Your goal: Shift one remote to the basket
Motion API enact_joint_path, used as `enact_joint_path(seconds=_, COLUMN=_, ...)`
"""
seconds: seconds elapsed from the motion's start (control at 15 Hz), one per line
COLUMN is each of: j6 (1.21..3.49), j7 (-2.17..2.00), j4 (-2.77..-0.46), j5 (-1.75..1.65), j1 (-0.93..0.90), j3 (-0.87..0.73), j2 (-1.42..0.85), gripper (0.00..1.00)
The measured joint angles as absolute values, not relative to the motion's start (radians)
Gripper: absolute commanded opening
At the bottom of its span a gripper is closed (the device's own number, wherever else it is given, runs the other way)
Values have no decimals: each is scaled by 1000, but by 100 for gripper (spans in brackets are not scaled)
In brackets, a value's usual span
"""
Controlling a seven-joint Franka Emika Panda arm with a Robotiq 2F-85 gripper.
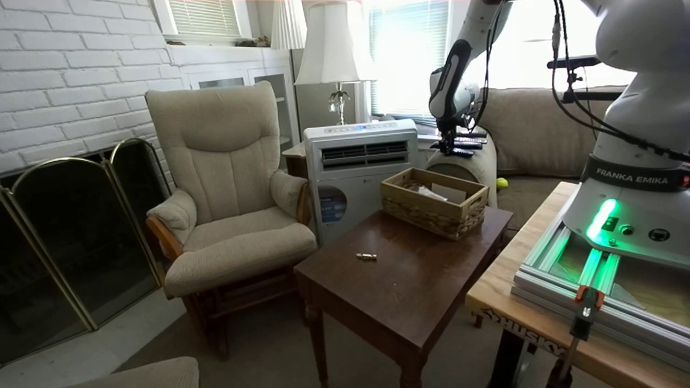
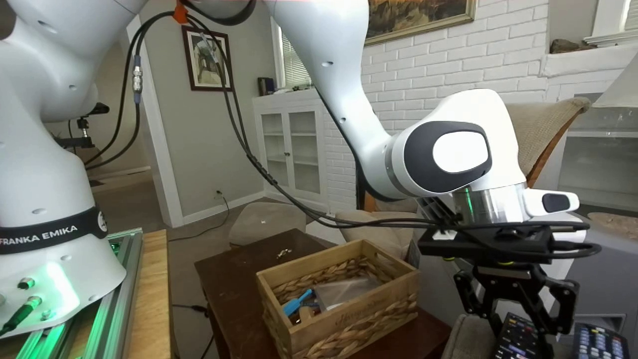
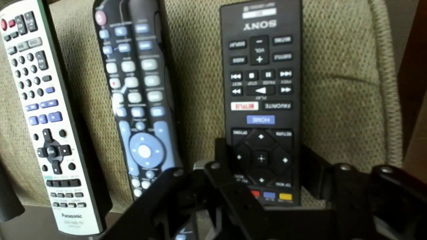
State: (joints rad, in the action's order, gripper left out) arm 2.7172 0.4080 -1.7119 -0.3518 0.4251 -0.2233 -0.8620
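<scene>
My gripper [image 3: 263, 158] has its fingers against both long sides of a black Sony remote [image 3: 260, 66], near its lower end in the wrist view. The Sony remote is on or just above the sofa armrest; I cannot tell if it is lifted. In an exterior view the gripper [image 2: 523, 326] points down at the armrest with the remote [image 2: 518, 341] between its fingers. A black remote with blue buttons [image 3: 143, 100] and a silver Panasonic remote [image 3: 60, 133] lie beside it. The tan woven basket [image 1: 420, 213] stands on the dark table, also seen in an exterior view [image 2: 349, 319].
The basket holds papers and a blue-handled item [image 2: 297, 301]. The dark wooden table [image 1: 377, 291] carries a small metal fitting [image 1: 366, 257]. A white boxy appliance [image 1: 361, 161] stands beside the armrest [image 3: 343, 100]. A lamp [image 1: 334, 48] and an armchair [image 1: 232, 178] are farther off.
</scene>
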Motion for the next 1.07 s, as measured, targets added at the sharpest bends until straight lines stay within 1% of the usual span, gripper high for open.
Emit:
enact_joint_path(seconds=0.53, j6=2692, j7=439, j4=-1718, j5=-347, j1=436, j3=-212, j2=-843, gripper=24)
enact_joint_path(seconds=1.07, j6=2689, j7=451, j4=-1876, j5=-348, j1=410, j3=-209, j2=-695, gripper=24)
